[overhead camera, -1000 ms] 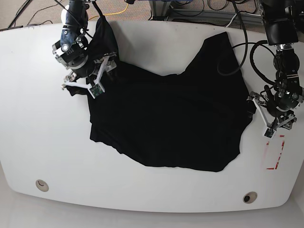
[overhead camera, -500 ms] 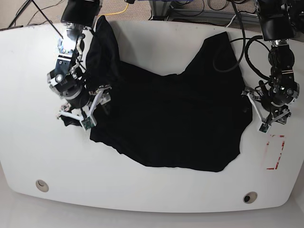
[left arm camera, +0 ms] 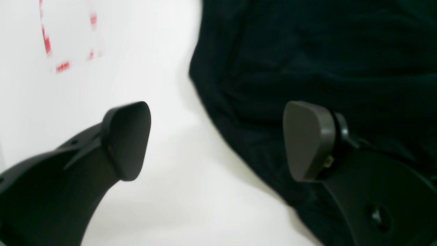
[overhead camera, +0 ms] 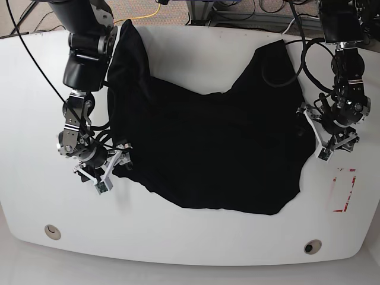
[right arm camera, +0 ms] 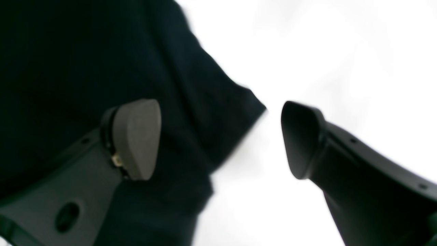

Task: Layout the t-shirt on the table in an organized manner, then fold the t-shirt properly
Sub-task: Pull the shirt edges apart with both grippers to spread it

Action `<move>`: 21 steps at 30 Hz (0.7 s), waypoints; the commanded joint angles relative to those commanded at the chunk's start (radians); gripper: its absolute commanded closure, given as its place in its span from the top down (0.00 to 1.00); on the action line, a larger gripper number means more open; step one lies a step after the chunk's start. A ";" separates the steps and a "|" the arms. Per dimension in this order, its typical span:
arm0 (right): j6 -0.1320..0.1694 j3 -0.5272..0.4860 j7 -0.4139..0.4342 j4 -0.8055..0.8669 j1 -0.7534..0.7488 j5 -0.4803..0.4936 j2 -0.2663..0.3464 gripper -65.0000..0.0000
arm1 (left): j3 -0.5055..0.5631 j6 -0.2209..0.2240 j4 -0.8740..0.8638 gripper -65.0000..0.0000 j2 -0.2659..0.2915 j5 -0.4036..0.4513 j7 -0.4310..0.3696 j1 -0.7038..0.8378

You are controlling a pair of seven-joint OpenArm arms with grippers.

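- Where the base view's left side begins, the right gripper [overhead camera: 98, 168] hangs low over the table [overhead camera: 35, 107], at the lower-left edge of the t-shirt [overhead camera: 214, 148].
- Its wrist view shows the jaws spread wide with nothing between them: the left pad [right arm camera: 136, 138] is over black cloth, the right pad [right arm camera: 300, 138] over bare white tabletop, and a pointed flap of the shirt's edge reaches into the gap.
- Whether either pad touches the cloth cannot be told; the view is blurred.
- Near the front-left corner of the table sits a small round hole [overhead camera: 52, 231].
- Across the middle, the t-shirt lies spread but crumpled and uneven; one part runs up toward the back-left by the right arm, another peaks toward the back-right, and the bottom hem curves irregularly near the front.
- A second round hole [overhead camera: 312, 246] sits near the front-right.
- At the shirt's right edge is the left gripper [overhead camera: 331, 138], jaws also wide apart and holding nothing.
- From its wrist camera, one pad [left arm camera: 128, 140] is over white table and the other pad [left arm camera: 307, 140] over the dark cloth edge.
- A red tape rectangle [overhead camera: 343, 190] lies on the table just in front of that gripper, beside the shirt.
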 joint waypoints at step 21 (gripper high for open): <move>0.000 0.000 0.143 -0.189 -0.032 0.002 0.009 0.02 | -0.020 0.000 0.078 0.86 0.000 -0.003 0.003 0.077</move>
